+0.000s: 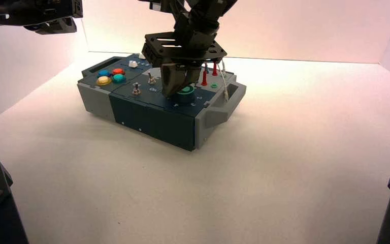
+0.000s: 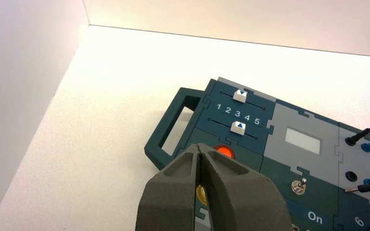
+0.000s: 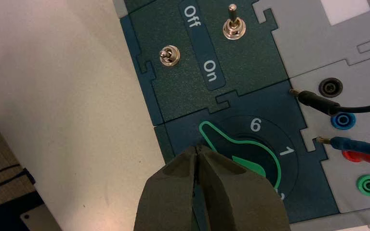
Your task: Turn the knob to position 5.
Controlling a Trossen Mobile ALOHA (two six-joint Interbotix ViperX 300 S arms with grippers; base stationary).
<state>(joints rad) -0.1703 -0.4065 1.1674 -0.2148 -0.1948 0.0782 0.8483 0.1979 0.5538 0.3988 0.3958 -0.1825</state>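
The green teardrop knob (image 3: pixel 248 166) sits in its dark blue round dial on the box, with the white digits 6 (image 3: pixel 255 125) and 1 (image 3: pixel 287 151) beside it. Its pointed end lies away from those digits. My right gripper (image 3: pixel 197 149) is shut with nothing in it, its tips down at that pointed end and its fingers (image 3: pixel 231 192) covering part of the knob. From above, the right gripper (image 1: pixel 170 93) stands just left of the knob (image 1: pixel 187 91). Position 5 is hidden. My left gripper (image 2: pixel 200 147) is shut and empty, parked high at the back left (image 1: pixel 51 24).
Two metal toggle switches (image 3: pixel 233 26) (image 3: pixel 169 55) flank the Off/On lettering beside the dial. Plugged wires (image 3: pixel 318 101) and red plugs (image 1: pixel 203 77) stand right of the knob. Coloured buttons (image 1: pixel 111 76) and two white sliders (image 2: pixel 240 95) lie toward the box's left end.
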